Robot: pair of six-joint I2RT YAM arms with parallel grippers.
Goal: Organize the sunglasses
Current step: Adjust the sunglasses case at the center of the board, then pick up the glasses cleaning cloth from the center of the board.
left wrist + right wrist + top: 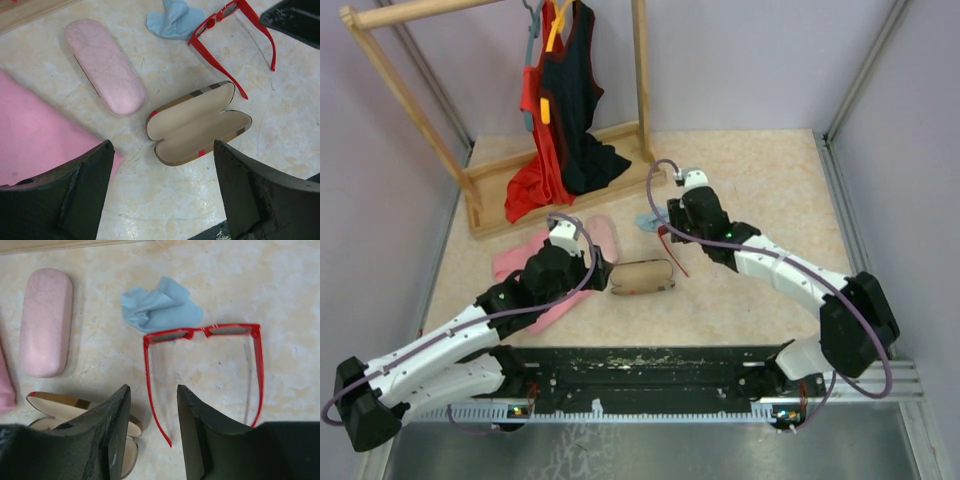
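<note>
No readable text, label, brand, number or sign in any view. Red sunglasses (202, 330): frame shows no lettering. Open striped case (192, 117): lining blank, outer bands plain colour only. Pink case (105, 65): no mark legible.

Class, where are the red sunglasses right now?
Centre of the right wrist view: the red sunglasses lie unfolded against the blue cloth, right of the open striped case.
</note>
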